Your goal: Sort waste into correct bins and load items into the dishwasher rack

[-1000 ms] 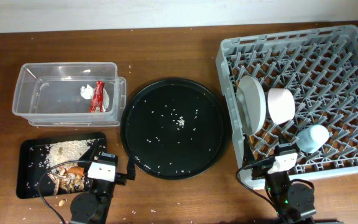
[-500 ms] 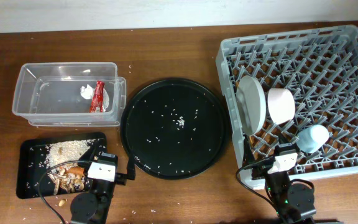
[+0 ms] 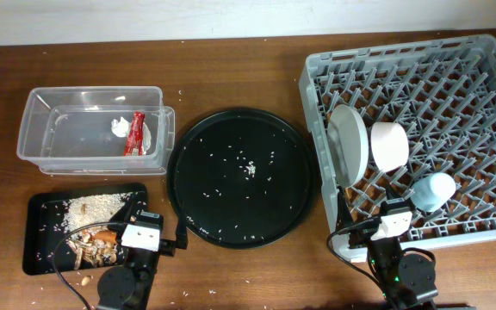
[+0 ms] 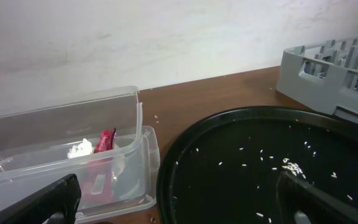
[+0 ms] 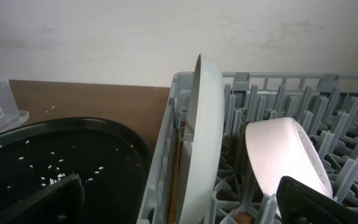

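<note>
The clear tub holds the red wrapper and the white tissue; both also show in the left wrist view, wrapper and tissue. The flat black tray holds rice, the carrot piece and brown scraps. In the grey rack the plate stands on edge, with the white bowl and blue cup beside it. Chopsticks lie between plate and rack wall. My left gripper and right gripper are open and empty at the table's front.
The large round black tray sits in the middle with scattered rice grains on it. A small scrap lies on the table in front of the flat black tray. Loose grains dot the wood around the tub.
</note>
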